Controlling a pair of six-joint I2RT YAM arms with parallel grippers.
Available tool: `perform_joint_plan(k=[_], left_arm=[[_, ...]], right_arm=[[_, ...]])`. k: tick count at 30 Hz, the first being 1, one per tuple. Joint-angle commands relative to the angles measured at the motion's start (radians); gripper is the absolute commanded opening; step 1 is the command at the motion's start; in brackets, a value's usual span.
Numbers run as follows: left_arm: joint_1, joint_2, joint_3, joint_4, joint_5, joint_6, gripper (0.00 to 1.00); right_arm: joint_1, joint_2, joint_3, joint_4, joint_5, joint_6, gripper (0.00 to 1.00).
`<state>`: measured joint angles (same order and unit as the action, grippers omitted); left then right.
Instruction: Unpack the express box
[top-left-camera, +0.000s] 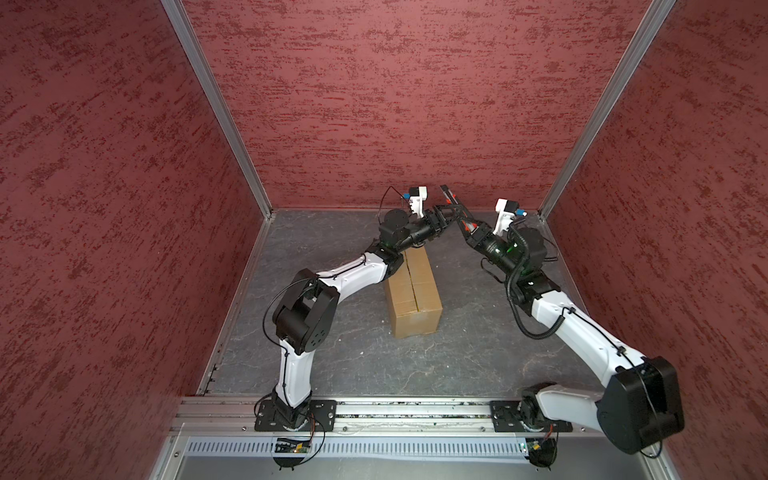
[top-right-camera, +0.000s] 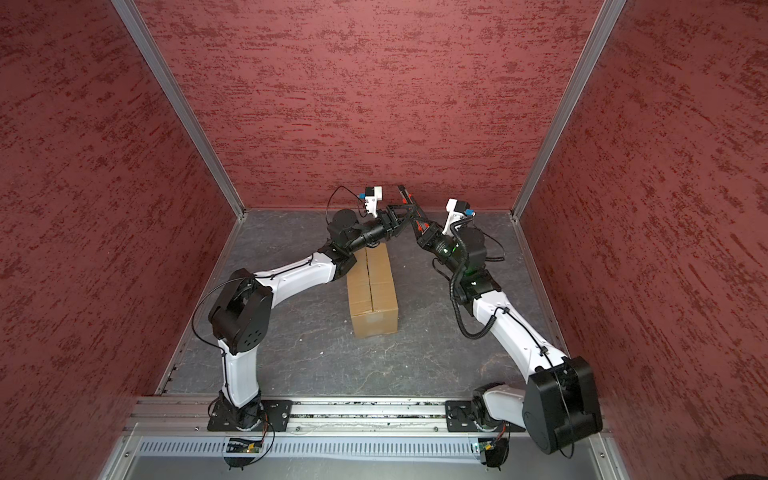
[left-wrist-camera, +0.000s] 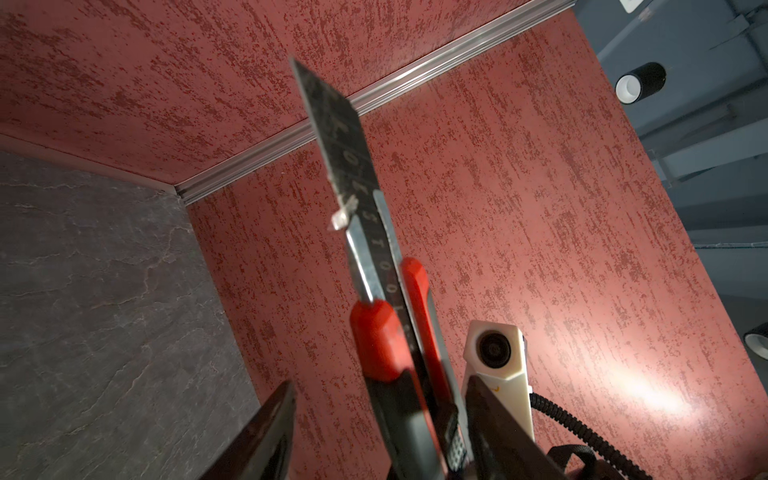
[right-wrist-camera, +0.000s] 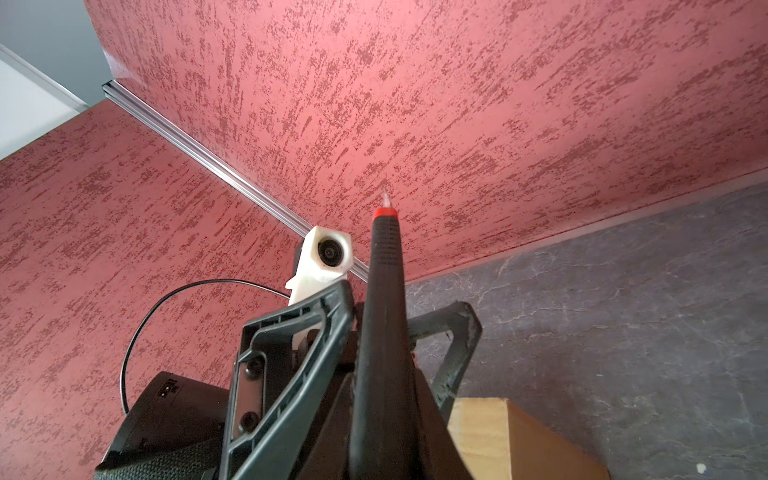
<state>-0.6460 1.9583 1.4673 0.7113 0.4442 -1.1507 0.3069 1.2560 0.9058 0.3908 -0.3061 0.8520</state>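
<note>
Where your box sits: the oblong, plain brown corrugated-cardboard express box (top-left-camera: 415, 297) stands on the grey stone-patterned table (top-left-camera: 353, 353), top flaps flat and meeting at the centre seam; your left arm (top-left-camera: 353, 274) crosses over its far left corner.
Left gripper: your left gripper (top-left-camera: 445, 217) hangs above the box's far end, fingers (left-wrist-camera: 266, 432) spread apart on either side of the red-and-black utility knife (left-wrist-camera: 376, 336) and gripping nothing; whether the nearer one touches the handle you cannot tell.
Knife: it slants up and away from the box, its dark segmented blade (left-wrist-camera: 332, 137) extended, a small clear scrap (left-wrist-camera: 343, 216) stuck on the edge.
Right gripper: your right gripper (top-left-camera: 467, 227), just right of the box's far end, is clenched on the knife's handle.
</note>
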Motion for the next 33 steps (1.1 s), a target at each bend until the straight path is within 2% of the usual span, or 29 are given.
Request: perform_joint_plan(k=[1,12,16,18,24,27,30,33], left_arm=[[0.013,-0.059,-0.013,-0.02,0.0,0.062,0.69],[0.017,-0.218,-0.09,-0.212,-0.001,0.22,0.83],[0.029,-0.297,-0.101,-0.498,0.009,0.309,0.97],[0.046,-0.34,-0.117,-0.622,0.011,0.349,1.0],[0.114,-0.489,-0.142,-1.04,-0.096,0.532,1.0],[0.158,-0.531,-0.148,-1.19,-0.118,0.597,1.0],[0.19,-0.544,-0.159,-1.285,-0.132,0.644,1.0],[0.216,-0.543,-0.201,-1.309,-0.131,0.662,1.0]], right_arm=[[0.006,-0.031,0.025,-0.04,0.031,-0.033,0.0],[0.006,-0.091,0.105,-0.328,0.121,-0.167,0.0],[0.011,-0.105,0.164,-0.478,0.169,-0.229,0.0],[0.028,-0.112,0.195,-0.561,0.207,-0.256,0.0],[0.157,-0.1,0.321,-0.819,0.376,-0.34,0.0],[0.245,-0.054,0.397,-0.942,0.482,-0.363,0.0],[0.31,-0.008,0.47,-1.04,0.552,-0.367,0.0],[0.366,0.024,0.529,-1.115,0.592,-0.358,0.0]])
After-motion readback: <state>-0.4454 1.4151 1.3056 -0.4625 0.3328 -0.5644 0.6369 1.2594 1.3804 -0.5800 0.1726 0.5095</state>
